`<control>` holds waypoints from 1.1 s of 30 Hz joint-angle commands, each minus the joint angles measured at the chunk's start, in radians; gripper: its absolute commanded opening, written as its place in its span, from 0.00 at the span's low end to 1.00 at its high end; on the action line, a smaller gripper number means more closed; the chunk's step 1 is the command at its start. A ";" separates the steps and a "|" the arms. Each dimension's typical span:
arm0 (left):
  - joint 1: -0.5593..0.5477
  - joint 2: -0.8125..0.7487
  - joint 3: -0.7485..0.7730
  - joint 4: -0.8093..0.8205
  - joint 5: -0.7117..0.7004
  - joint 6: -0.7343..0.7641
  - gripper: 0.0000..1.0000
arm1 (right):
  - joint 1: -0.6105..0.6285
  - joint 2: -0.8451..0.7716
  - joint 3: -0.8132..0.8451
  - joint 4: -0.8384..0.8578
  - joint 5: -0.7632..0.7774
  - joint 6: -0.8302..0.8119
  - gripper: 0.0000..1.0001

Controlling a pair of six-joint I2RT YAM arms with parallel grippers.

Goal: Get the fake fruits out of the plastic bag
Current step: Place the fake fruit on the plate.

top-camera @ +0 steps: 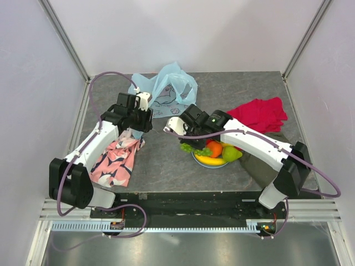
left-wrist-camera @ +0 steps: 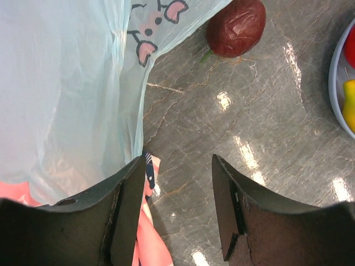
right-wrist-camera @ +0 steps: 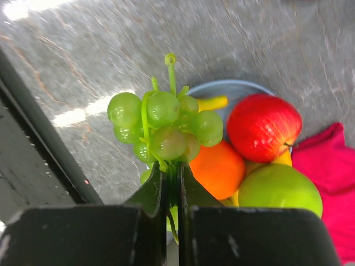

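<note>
The pale-blue plastic bag [top-camera: 166, 88] lies crumpled at the back of the table and fills the upper left of the left wrist view [left-wrist-camera: 66, 83]. Beside it lies a dark purple plum [left-wrist-camera: 236, 27]. My left gripper [left-wrist-camera: 177, 160] hangs open over bare table at the bag's edge, holding nothing. My right gripper [right-wrist-camera: 172, 166] is shut on the stem of the green grape bunch [right-wrist-camera: 166, 124], which hangs at the left rim of the light-blue plate [right-wrist-camera: 238, 88]. On the plate lie a red apple [right-wrist-camera: 263, 126], an orange [right-wrist-camera: 219, 169], a green pear [right-wrist-camera: 280, 191] and a banana [right-wrist-camera: 211, 103].
A pink patterned cloth [top-camera: 115, 160] lies under the left arm, with its corner by my left finger [left-wrist-camera: 150, 233]. A red cloth [top-camera: 259, 113] sits at the back right. White walls and metal posts enclose the table.
</note>
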 commanded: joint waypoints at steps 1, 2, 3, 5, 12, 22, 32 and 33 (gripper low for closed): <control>0.004 0.024 0.060 0.033 0.034 -0.040 0.58 | -0.037 0.017 -0.005 -0.015 0.079 0.021 0.00; 0.004 0.027 0.061 0.033 0.037 -0.038 0.58 | -0.040 0.022 -0.005 -0.013 0.082 0.027 0.00; 0.004 0.031 0.063 0.032 0.037 -0.040 0.58 | -0.048 0.028 -0.002 -0.013 0.080 0.033 0.00; 0.004 0.034 0.065 0.033 0.037 -0.040 0.58 | -0.057 0.047 0.001 -0.012 0.068 0.052 0.00; 0.004 0.040 0.055 0.035 0.031 -0.040 0.58 | -0.083 0.111 0.024 0.004 0.056 0.116 0.03; 0.004 0.078 0.074 0.032 0.047 -0.041 0.58 | -0.117 0.176 0.041 0.027 0.128 0.201 0.10; 0.004 0.101 0.078 0.033 0.060 -0.043 0.57 | -0.118 0.203 0.039 0.037 0.152 0.196 0.48; 0.004 0.100 0.077 0.033 0.059 -0.043 0.57 | -0.117 0.205 0.039 0.037 0.151 0.195 0.50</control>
